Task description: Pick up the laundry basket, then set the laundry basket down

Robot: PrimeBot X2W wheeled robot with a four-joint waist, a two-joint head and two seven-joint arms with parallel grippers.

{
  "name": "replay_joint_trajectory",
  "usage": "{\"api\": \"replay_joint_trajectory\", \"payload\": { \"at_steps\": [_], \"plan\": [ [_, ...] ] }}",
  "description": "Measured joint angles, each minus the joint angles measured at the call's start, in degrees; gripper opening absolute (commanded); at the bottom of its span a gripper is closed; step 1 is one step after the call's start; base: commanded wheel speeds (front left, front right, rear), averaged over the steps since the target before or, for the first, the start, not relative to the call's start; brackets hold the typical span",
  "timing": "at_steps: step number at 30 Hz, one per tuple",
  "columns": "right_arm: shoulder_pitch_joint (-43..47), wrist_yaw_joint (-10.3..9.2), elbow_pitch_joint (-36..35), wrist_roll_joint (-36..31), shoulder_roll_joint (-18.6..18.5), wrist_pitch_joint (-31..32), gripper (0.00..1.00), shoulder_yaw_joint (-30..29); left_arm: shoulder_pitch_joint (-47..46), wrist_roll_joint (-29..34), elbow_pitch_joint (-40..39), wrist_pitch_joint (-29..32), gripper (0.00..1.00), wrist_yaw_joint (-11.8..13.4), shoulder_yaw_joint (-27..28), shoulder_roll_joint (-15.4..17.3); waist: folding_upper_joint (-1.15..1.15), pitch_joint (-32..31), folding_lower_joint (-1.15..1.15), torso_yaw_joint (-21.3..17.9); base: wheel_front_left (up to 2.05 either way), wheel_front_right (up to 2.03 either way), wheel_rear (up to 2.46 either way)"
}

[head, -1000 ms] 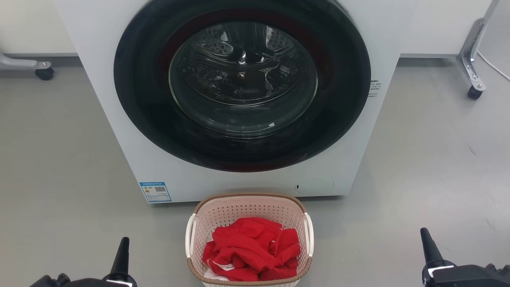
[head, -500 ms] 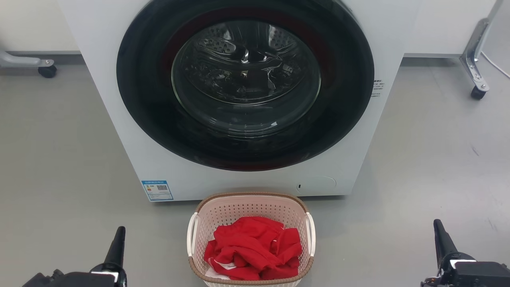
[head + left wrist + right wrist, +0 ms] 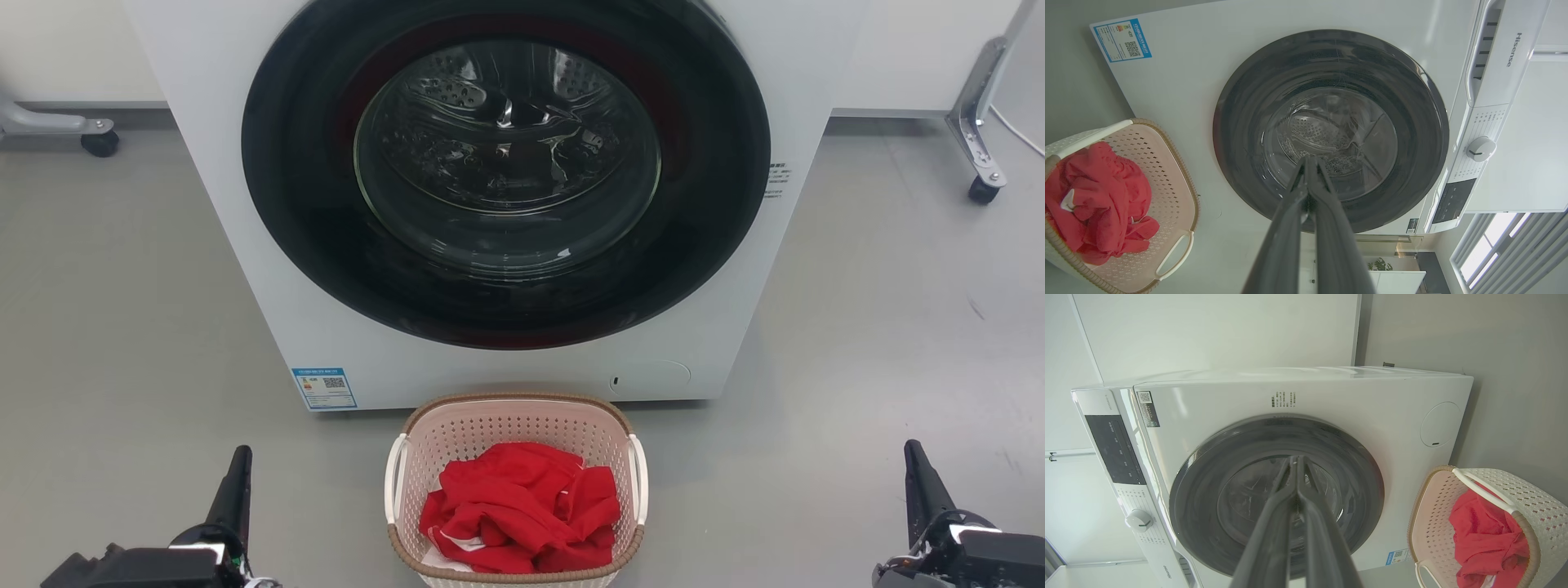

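Observation:
The laundry basket (image 3: 514, 429), pale pink and perforated with a brown rim and white side handles, stands on the grey floor just in front of the washing machine, with red cloth (image 3: 518, 506) piled inside. It also appears at the left of the left wrist view (image 3: 1167, 163) and at the right of the right wrist view (image 3: 1433, 522). My left gripper (image 3: 237, 469) is low at the left, well apart from the basket, fingers together and holding nothing. My right gripper (image 3: 918, 474) is low at the right, also shut and empty, far from the basket's right handle (image 3: 639, 478).
A white front-loading washing machine (image 3: 506, 376) with a dark round door (image 3: 506, 171) stands right behind the basket. Caster legs of metal frames stand at the far left (image 3: 98, 143) and far right (image 3: 980, 188). Grey floor stretches on both sides of the basket.
Both grippers have moved outward, away from the basket: the left one further left, the right one further right. The head camera has shifted slightly. The basket stays on the floor.

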Motion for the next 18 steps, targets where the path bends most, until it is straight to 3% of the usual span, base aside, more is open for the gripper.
{"api": "replay_joint_trajectory", "payload": {
  "at_steps": [18],
  "plan": [
    [0.01, 0.05, 0.02, 0.00, 0.02, 0.00, 0.00, -0.01, 0.00, -0.01, 0.03, 0.00, 0.00, 0.00, 0.00, -0.04, 0.00, 0.00, 0.00, 0.00, 0.00, 0.00, 0.00]
  ]
}}
